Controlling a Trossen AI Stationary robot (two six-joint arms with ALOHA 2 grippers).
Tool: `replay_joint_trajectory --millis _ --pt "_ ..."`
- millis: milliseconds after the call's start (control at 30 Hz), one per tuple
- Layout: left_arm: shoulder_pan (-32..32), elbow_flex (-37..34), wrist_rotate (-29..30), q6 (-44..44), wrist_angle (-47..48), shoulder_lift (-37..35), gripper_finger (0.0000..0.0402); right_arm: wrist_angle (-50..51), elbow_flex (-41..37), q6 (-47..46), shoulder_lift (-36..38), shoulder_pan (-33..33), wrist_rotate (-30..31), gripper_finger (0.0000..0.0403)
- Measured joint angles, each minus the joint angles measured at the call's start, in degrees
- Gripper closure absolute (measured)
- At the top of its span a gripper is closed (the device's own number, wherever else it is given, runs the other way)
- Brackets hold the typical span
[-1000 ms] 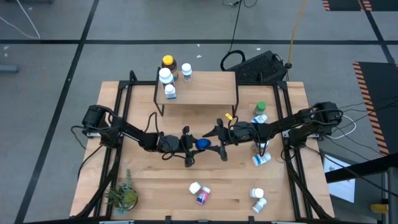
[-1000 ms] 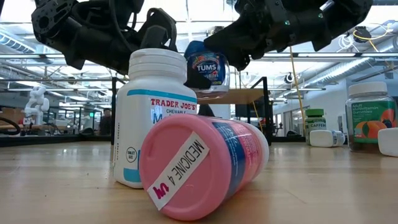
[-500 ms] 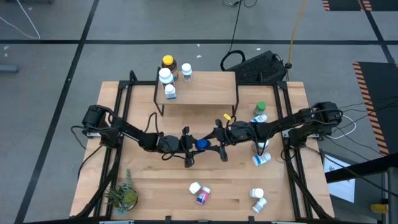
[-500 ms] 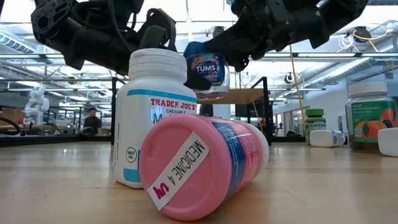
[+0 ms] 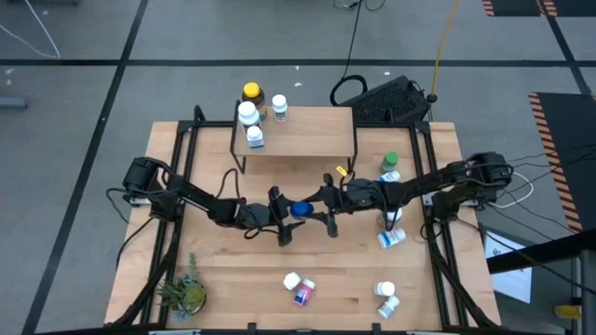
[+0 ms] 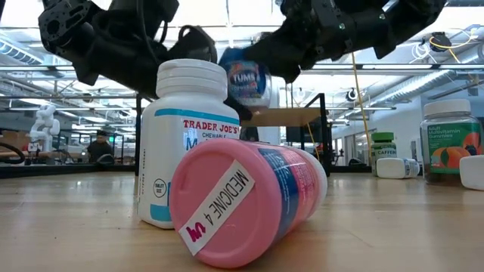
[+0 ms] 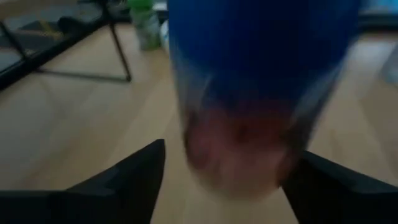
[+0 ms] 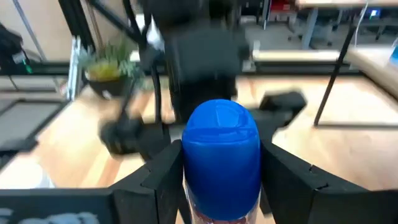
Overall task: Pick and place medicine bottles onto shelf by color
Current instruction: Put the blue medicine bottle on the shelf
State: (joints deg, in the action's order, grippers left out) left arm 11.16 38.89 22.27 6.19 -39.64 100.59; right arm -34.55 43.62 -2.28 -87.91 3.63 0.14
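Blue bottle (image 5: 299,209) clamped between right pincer (image 5: 319,208) fingers, roughly upright, its side facing left pincer (image 5: 280,215), which gapes open just beside it; shelf (image 5: 298,130) sits beyond both.

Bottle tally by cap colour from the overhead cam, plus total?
white-cap bottles: 8
yellow-cap bottle: 1
blue-cap bottle: 1
green-cap bottle: 1
pink-cap bottle: 1
Total: 12 clearly visible; the arms could hide another.
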Motion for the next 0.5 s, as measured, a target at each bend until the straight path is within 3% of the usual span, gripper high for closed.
replay_joint_trajectory --millis 133,300,500 --pt "0.0 0.0 1.9 0.9 8.4 -4.5 0.0066 0.6 0.0 0.2 1.9 -1.7 -0.2 0.0225" --pt "0.0 0.0 3.5 3.4 17.3 -11.4 0.0051 1.9 2.2 2.8 4.4 -4.5 -0.5 0.0225" --pt "-0.1 0.0 6.0 7.2 22.2 -13.3 0.005 14.5 14.8 11.0 3.5 -9.1 -0.3 0.0225"
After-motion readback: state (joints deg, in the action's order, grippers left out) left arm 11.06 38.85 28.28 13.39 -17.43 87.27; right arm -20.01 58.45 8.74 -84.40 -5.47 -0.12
